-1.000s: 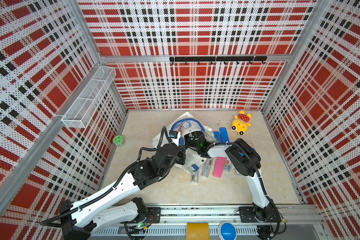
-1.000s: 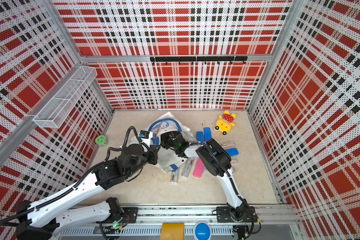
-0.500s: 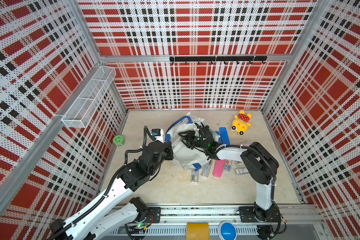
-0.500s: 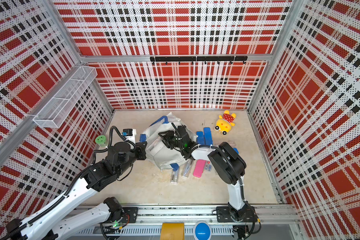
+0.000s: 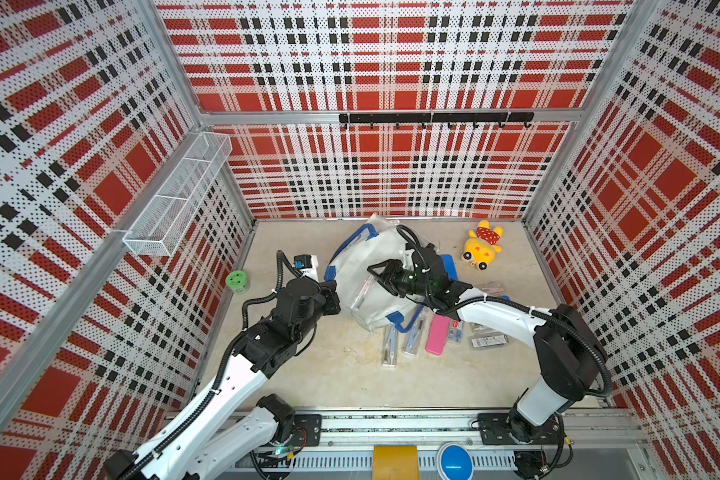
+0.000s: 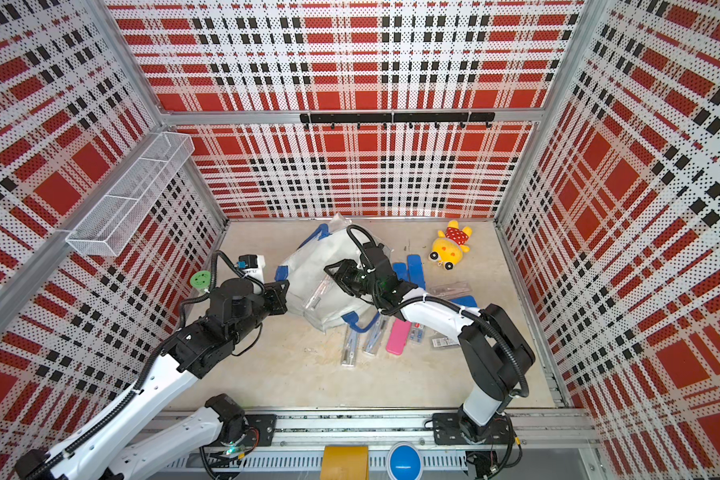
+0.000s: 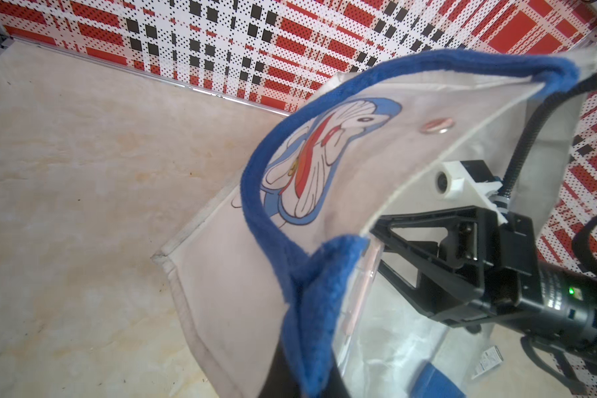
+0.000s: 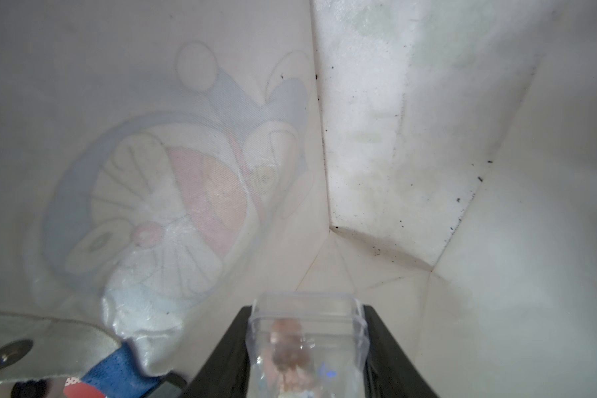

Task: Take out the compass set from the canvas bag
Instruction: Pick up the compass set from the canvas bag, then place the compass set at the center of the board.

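The off-white canvas bag (image 5: 364, 259) with blue handles lies on its side mid-floor in both top views, mouth toward the right arm. My left gripper (image 5: 334, 293) is shut on the bag's blue tab (image 7: 324, 293) at the mouth rim, holding it up. My right gripper (image 8: 307, 344) reaches into the bag, and its black fingers (image 8: 221, 351) are shut on the compass set (image 8: 307, 330), a clear plastic case with a pinkish tool inside. In the left wrist view the compass set's edge (image 7: 362, 275) shows just behind the rim, with the right gripper's fingers (image 7: 414, 220) on it.
Loose stationery lies right of the bag: a pink case (image 5: 438, 334), clear cases (image 5: 389, 351) and blue cases (image 5: 447, 270). A yellow plush toy (image 5: 483, 249) sits at the back right, a green tape roll (image 5: 238, 281) by the left wall, under a wire basket (image 5: 179, 199).
My left gripper has pulled the bag's rim to the left, opening the mouth. The right arm's elbow has swung out to the right while its gripper stays in the bag.
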`<move>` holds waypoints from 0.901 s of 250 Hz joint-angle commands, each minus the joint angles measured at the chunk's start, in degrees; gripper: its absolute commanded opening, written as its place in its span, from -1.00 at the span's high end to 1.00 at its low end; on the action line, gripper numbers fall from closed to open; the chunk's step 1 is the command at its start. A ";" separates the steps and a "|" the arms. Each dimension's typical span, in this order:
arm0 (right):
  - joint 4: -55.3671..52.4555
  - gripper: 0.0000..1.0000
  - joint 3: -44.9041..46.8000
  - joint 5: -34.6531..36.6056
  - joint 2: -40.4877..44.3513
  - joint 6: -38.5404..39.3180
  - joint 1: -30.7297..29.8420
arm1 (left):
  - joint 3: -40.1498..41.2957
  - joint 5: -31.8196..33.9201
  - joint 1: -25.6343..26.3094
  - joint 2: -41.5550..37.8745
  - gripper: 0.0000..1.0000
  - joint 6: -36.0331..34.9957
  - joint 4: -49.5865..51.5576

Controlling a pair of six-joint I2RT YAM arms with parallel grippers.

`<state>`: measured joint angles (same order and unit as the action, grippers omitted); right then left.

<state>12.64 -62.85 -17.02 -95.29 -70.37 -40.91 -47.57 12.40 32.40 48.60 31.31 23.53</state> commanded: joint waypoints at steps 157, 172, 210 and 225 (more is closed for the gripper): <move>-13.71 0.24 -7.70 -1.44 14.70 8.14 7.08 | 2.84 -9.80 -12.28 2.03 1.00 5.04 -8.25; -18.51 0.24 -9.59 -1.75 16.18 10.81 7.16 | 2.37 -9.94 -13.66 2.50 1.00 4.64 -7.60; -29.61 0.25 -12.16 -3.86 17.96 15.65 6.51 | 0.50 -11.68 -18.69 5.12 1.00 5.20 -4.77; -32.64 0.25 -11.66 -4.86 17.97 16.76 5.96 | -0.12 -12.86 -20.96 6.64 1.00 6.35 -3.89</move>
<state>-10.76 -73.76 -19.68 -78.13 -58.37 -33.87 -45.01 1.34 15.35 53.17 35.90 18.52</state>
